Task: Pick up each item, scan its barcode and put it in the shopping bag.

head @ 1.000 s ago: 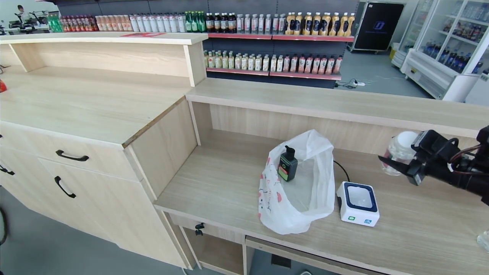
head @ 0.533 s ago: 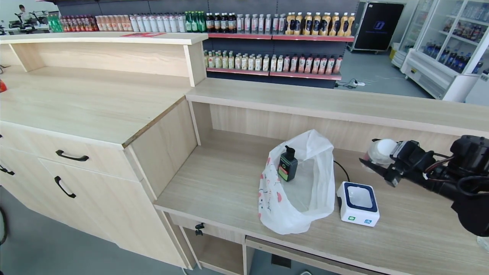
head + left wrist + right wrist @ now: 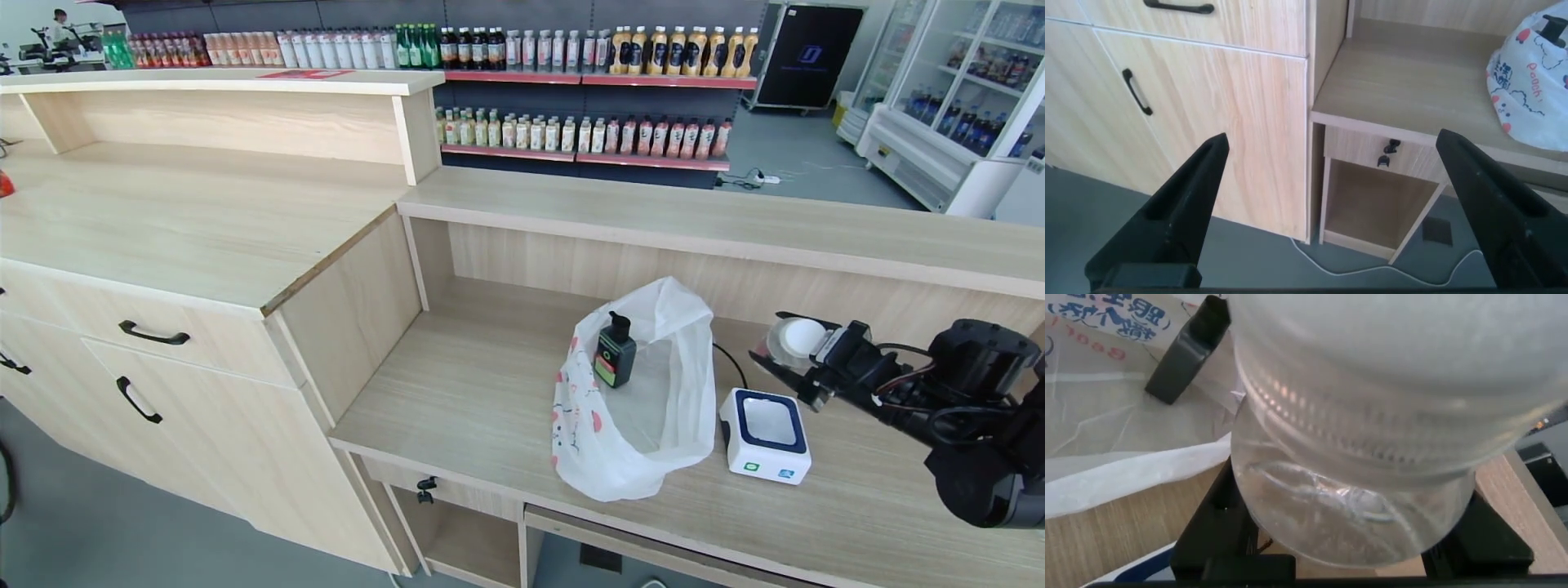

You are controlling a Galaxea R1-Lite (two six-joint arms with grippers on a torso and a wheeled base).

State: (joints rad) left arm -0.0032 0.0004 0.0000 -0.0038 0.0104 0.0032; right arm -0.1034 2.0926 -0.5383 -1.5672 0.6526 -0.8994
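My right gripper [image 3: 785,359] is shut on a clear jar with a white lid [image 3: 798,336]. It holds the jar tilted in the air, just above the back right of the white and blue barcode scanner [image 3: 766,435]. In the right wrist view the jar [image 3: 1372,433] sits between the black fingers [image 3: 1221,539]. The white shopping bag [image 3: 645,408] stands open left of the scanner, with a black pump bottle [image 3: 614,353] upright inside it. That bag [image 3: 1110,416] and bottle [image 3: 1188,351] lie beyond the jar. My left gripper [image 3: 1331,212] hangs open and holds nothing, above table height in front of the counter.
The scanner's black cable [image 3: 729,363] runs behind the bag. The raised counter ledge [image 3: 718,220] stands behind the work surface. A cabinet with black handles [image 3: 1139,82] and an open cubby [image 3: 1380,204] face the left gripper. Bare wood [image 3: 457,384] lies left of the bag.
My right gripper has carried the jar left and down from the right side, to above the scanner. The jar now tilts with its lid up. The bag, bottle and scanner have not moved.
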